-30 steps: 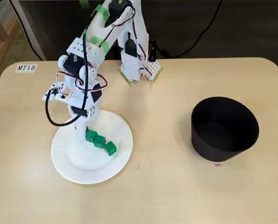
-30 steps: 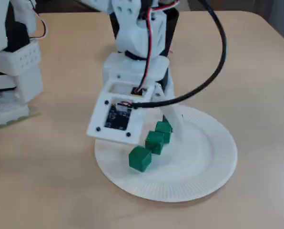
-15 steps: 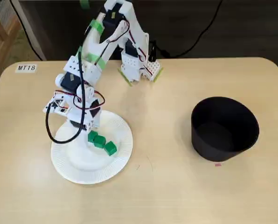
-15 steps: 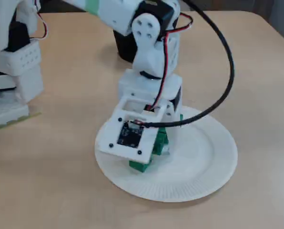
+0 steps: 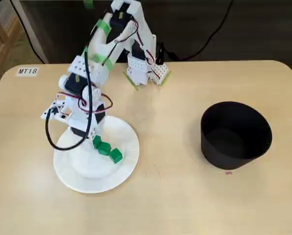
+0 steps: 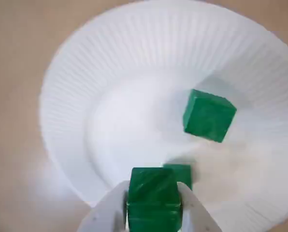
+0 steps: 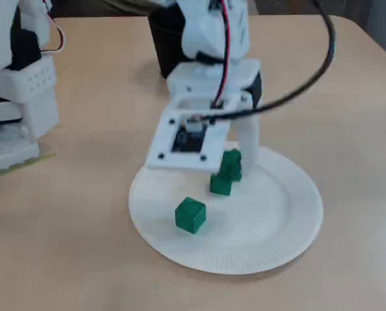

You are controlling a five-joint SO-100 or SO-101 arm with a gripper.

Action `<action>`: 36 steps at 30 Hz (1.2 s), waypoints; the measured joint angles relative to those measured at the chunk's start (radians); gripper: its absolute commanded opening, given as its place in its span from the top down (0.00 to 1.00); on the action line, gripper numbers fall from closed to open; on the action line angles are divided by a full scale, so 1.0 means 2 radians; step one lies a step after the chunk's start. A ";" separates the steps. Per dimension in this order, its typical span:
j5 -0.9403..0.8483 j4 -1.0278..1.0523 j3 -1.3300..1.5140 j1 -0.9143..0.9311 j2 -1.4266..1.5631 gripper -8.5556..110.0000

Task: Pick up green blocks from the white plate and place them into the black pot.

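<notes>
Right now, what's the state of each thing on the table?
pincer: shut.
first block: clamped in the pincer.
second block: loose on the plate, beside the first.
third block: loose on the plate, apart.
plate: flat on the table.
pot: upright, no block seen inside.

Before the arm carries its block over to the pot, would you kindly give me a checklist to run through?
1. The tool is shut on the held green block, with a finger against each side: ok.
2. The block sits centred between the fingers in the wrist view: ok.
3. It is apart from the nearest block on the white plate: cannot tell, as the two overlap in every view.
4. The third block lies well off to the side: ok.
5. The black pot is upright with its mouth open: ok.
6. The black cable loop will not snag: cannot tell.
</notes>
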 measured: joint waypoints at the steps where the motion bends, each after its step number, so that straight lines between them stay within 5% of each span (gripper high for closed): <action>1: 0.001 0.014 -0.019 -0.004 0.026 0.95; 8: 0.021 0.135 -0.209 -0.143 0.143 0.95; 18: 0.147 -0.213 0.292 -0.497 0.394 0.95; 28: 0.133 -0.415 0.410 -0.572 0.323 0.95; 33: 0.123 -0.424 0.411 -0.573 0.306 0.75; 36: 0.110 -0.423 0.411 -0.573 0.305 0.71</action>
